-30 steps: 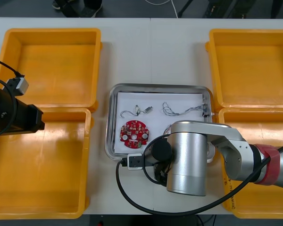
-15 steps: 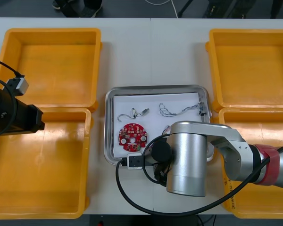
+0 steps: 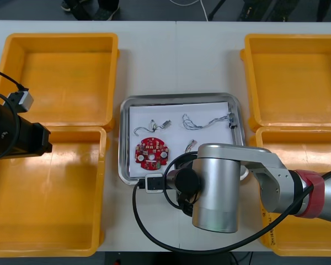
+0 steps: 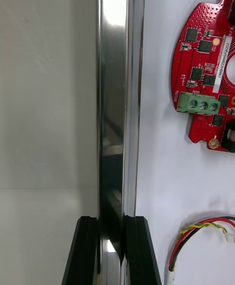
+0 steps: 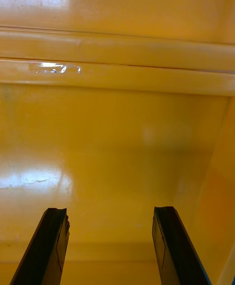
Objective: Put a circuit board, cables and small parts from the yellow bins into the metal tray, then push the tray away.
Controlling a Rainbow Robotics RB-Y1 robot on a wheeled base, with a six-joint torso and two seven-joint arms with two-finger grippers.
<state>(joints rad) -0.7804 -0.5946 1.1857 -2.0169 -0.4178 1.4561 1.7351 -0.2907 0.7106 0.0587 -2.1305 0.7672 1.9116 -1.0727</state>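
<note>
- Left edge of the frame: the left gripper (image 5: pixel 110 210) is parked over the lower-left of the yellow bins (image 3: pixel 44 193), fingers wide apart, holding nothing.
- All four bins look empty, so loading seems done.
- Centre of the frame: the metal tray (image 3: pixel 123 138) sits between the bins, white inside.
- In the tray, the circuit board (image 3: pixel 150 154) is lower left and thin cables (image 3: pixel 204 121) lie across the upper half. A red and yellow cable (image 4: pixel 196 236) lies beside the board.
- Lower centre: the right gripper (image 4: pixel 112 219) has its fingers pinched on the tray's near rim.
- Right arm (image 3: pixel 215 187) covers the tray's lower right corner.
- Judged step: the push. The tray is not yet far up the table, so more pushing and then the release are left.
</note>
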